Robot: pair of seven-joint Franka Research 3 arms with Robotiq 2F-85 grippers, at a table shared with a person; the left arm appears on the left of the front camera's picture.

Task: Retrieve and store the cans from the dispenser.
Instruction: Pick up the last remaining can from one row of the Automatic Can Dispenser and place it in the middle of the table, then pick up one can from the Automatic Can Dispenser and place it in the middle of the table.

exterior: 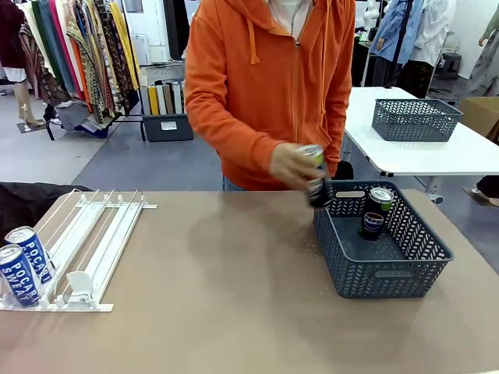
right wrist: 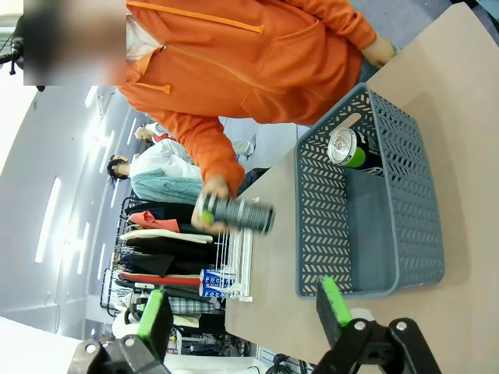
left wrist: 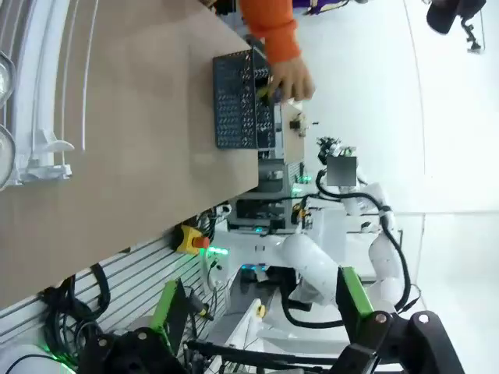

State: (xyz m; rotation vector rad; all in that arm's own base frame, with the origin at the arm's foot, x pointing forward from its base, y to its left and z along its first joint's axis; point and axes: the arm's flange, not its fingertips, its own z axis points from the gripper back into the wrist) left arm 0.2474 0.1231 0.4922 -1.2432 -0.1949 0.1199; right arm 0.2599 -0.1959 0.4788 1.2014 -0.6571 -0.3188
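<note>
Front: dispenser (exterior: 86, 249) at desk's left side, two blue cans (exterior: 31, 253) at its near end. Basket (exterior: 382, 273) by right edge, dark can (exterior: 376, 212) upright inside, against far wall. Hand (exterior: 292, 165) gripping second can (exterior: 316, 178) over basket's far-left corner.

Left wrist: left gripper (left wrist: 261, 296) spread wide, empty. Dispenser (left wrist: 39, 117) and basket (left wrist: 234, 101) on desk beyond.

Right wrist: right gripper (right wrist: 243, 308) released, empty, near basket (right wrist: 374, 257). Dark can (right wrist: 351, 148) inside; second can (right wrist: 242, 214) in hand (right wrist: 212, 195), between basket and dispenser (right wrist: 238, 257).

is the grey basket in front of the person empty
No, one dark can with a silver top stands upright inside the basket, near its far wall.
</note>
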